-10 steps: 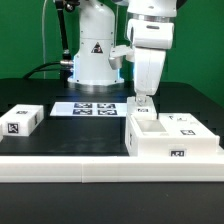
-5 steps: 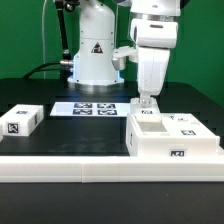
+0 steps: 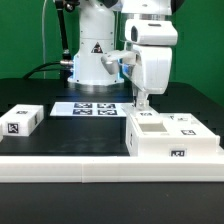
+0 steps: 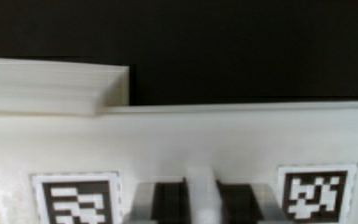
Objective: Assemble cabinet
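A white blocky plastic cabinet (image 3: 172, 140) with black-and-white square tags sat on the black counter (image 3: 80, 135), at the exterior view's right and near the front edge. The white arm's claw (image 3: 143, 101) hung at the cabinet's far corner; it was nearly closed, gripping a part of it. A small white tagged block (image 3: 20, 121) lay well apart at the exterior view's left, the flat marker board (image 3: 90, 108) farther back.

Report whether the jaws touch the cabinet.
Yes. In the exterior view the gripper ends at the cabinet; the wrist view, though blurred, shows a thin white part of it between the jaws.
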Action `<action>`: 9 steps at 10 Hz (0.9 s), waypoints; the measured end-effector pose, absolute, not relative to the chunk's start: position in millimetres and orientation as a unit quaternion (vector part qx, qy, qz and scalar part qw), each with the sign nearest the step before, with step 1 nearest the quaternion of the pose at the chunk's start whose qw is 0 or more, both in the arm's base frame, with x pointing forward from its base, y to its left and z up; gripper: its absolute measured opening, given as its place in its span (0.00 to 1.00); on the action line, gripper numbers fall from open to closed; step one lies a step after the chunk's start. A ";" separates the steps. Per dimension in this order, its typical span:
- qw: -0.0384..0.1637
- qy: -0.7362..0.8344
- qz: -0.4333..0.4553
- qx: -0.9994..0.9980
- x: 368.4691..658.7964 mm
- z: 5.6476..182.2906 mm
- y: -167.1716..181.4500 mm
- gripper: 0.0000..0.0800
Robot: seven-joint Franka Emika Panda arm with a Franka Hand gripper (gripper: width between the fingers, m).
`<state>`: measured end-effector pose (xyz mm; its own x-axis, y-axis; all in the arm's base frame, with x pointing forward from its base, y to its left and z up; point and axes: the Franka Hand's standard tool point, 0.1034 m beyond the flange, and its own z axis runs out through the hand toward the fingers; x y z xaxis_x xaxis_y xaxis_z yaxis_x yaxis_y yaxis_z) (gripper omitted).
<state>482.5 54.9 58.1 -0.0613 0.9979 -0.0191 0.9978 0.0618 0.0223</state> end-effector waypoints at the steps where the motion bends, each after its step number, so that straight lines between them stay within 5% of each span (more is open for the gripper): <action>1: 0.015 0.728 0.002 0.685 482.6 58.1 54.8 0.09; 4: 0.013 0.727 -0.003 0.687 491.0 58.5 52.7 0.09; 9: 0.030 0.717 0.024 0.696 559.8 60.7 52.7 0.09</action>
<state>559.8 52.7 60.7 -0.0295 0.9995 -0.0102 0.9966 0.0302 0.0761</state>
